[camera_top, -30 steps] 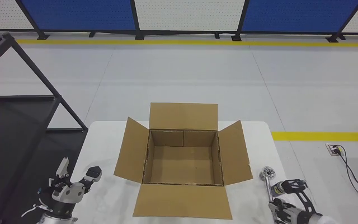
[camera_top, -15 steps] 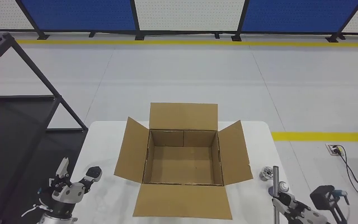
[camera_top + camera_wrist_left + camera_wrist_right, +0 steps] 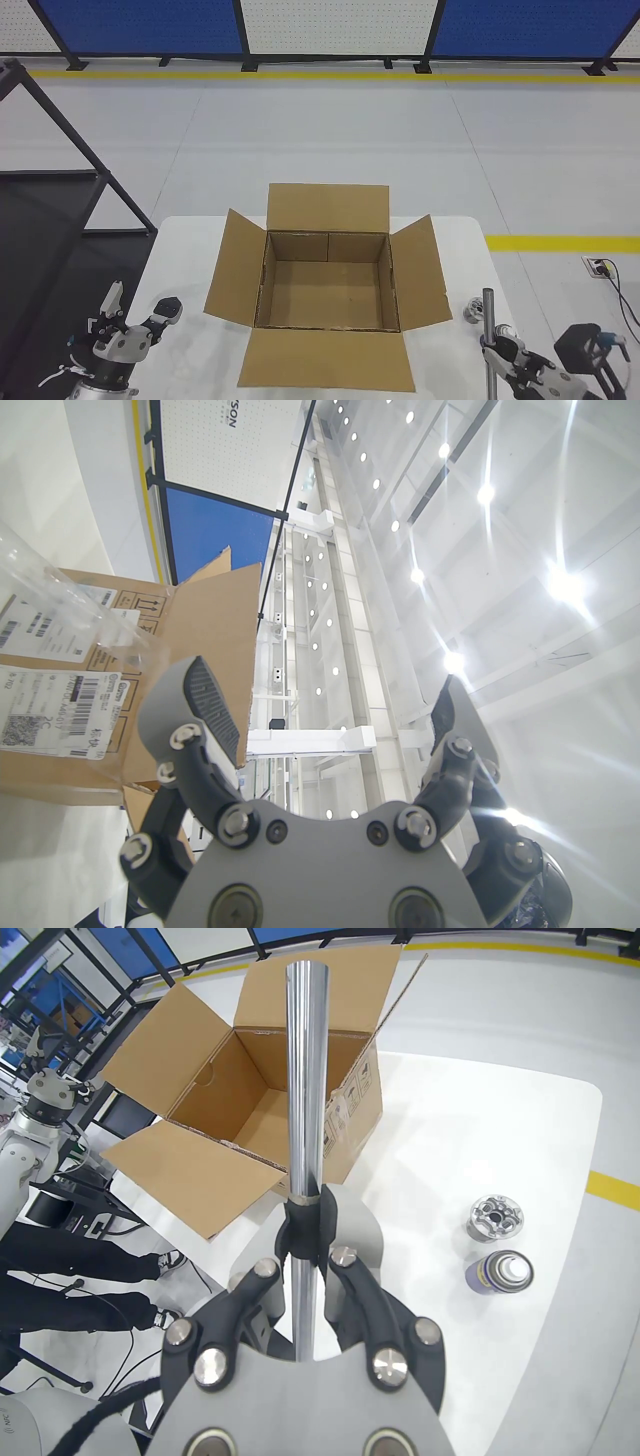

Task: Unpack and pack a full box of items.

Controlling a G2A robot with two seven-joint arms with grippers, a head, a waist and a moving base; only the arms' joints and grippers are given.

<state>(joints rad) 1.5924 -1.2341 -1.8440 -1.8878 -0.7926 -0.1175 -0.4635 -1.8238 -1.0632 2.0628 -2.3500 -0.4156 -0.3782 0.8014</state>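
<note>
Top view: box (image 3: 327,295), flaps spread and empty, at the table's (image 3: 190,340) middle; unpacking looks done, packing is left. Right gripper (image 3: 306,1215) clamps a steel rod (image 3: 306,1053); can (image 3: 499,1271) and spool (image 3: 495,1219) stand near the right edge. Left gripper (image 3: 325,690) wide open, empty

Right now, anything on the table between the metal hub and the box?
No. Right wrist view shows bare table between the metal hub and the box; the spray can stands beside the hub.

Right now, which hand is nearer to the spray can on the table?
Right. The right hand, shut on a metal rod, is close to the spray can; the left hand is on the opposite side of the box.
</note>
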